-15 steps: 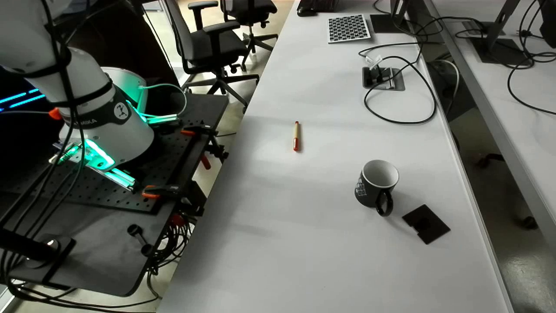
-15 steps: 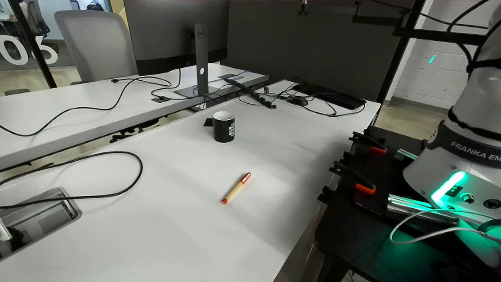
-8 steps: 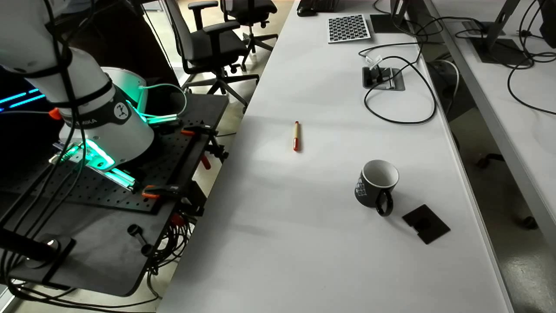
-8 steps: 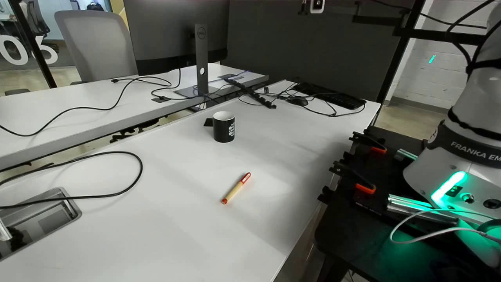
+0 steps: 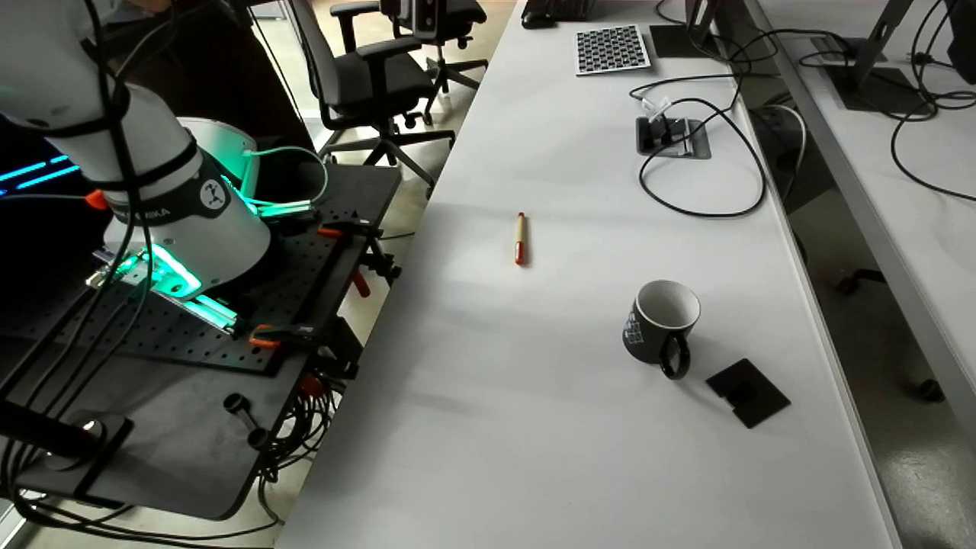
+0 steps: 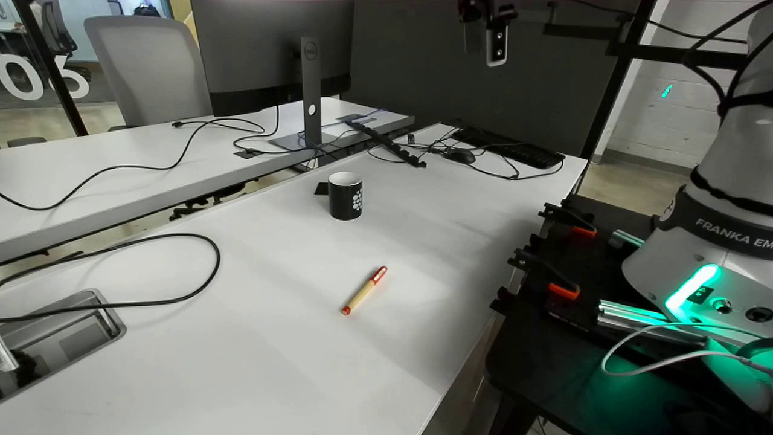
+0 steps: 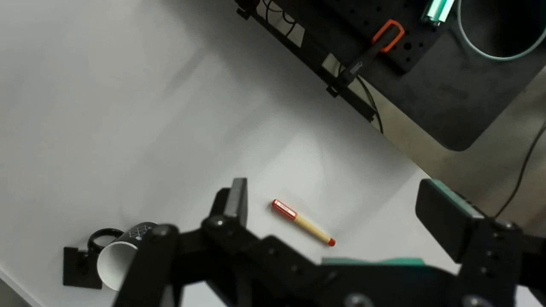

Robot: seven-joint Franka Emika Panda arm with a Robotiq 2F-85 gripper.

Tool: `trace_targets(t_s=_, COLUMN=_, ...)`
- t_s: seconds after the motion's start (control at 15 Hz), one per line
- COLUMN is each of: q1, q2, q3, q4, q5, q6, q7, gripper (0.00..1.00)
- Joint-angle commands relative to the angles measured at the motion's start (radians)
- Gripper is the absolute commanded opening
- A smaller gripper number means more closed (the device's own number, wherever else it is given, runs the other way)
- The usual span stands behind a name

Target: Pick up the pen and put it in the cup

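Pen (image 6: 364,291) lies near, upright cup (image 6: 346,200) far on counter (image 6: 253,356) in an exterior view; end effector (image 7: 335,200) hangs spread, presumably to straddle pen.

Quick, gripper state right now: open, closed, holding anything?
Gripper: open, jaws wide apart, holding nothing; the pen lies on the table.
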Motion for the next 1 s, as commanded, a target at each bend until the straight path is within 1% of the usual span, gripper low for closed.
trace_targets(t_s=0.0, q1=0.016, q2=0.083, q3=0.009, q4=0.036, q5=-0.038, q6=0.063, q7=-0.018, gripper=1.00)
trace_targets(t_s=0.4, q1=0.017, q2=0.192, q3=0.013, q4=0.060, q5=-0.025, q6=0.217, q7=-0.015, gripper=1.00)
trace_targets(t_s=0.47, q1=0.017, q2=0.144, q3=0.015, q4=0.029, q5=-0.020, q6=0.187, q7=-0.005, gripper=1.00)
trace_targets(t_s=0.8, q1=0.016, q2=0.156, q3=0.016, q4=0.031, q5=-0.020, q6=0.192, q7=-0.005, gripper=1.00)
trace_targets(t_s=0.87, q1=0.024, q2=0.148, q3=-0.003, q4=0.010, q5=-0.002, q6=0.251, q7=-0.068, gripper=1.00)
trace_targets(t_s=0.93, q1=0.028, q2=0.167, q3=-0.010, q4=0.013, q5=0.008, q6=0.279, q7=-0.104, gripper=1.00)
